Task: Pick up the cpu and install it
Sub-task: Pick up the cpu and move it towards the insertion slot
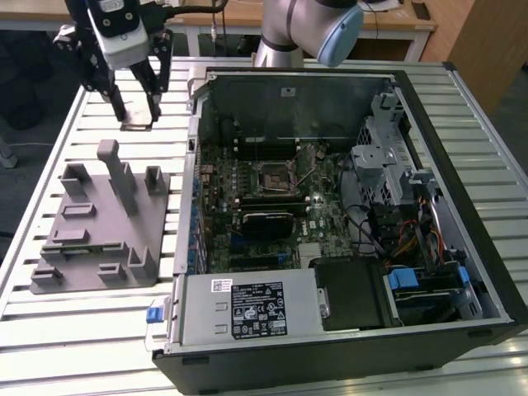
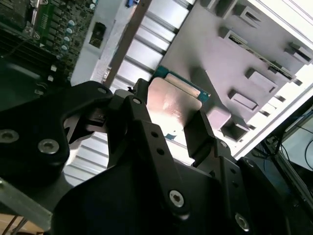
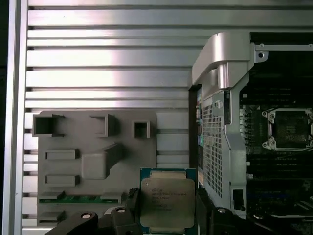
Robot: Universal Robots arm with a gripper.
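Observation:
The cpu (image 1: 138, 125), a flat square chip with a pale silver top plate, hangs between the black fingers of my gripper (image 1: 137, 115), which is shut on it. In the exterior view it is held above the slatted table, beyond the far end of the grey holder tray (image 1: 103, 223) and to the exterior view's left of the open computer case. The first wrist view shows the cpu (image 3: 167, 200) gripped by its two side edges, with the tray (image 3: 98, 161) to the left of it. The motherboard socket (image 1: 271, 177) lies open inside the case, apart from the gripper.
The open computer case (image 1: 346, 206) takes up the exterior view's right, its metal side wall (image 3: 220, 122) standing close beside the held chip. A drive cage (image 1: 388, 157), cables and a power supply (image 1: 247, 309) crowd the case. The grey tray has upright pegs (image 1: 115, 169).

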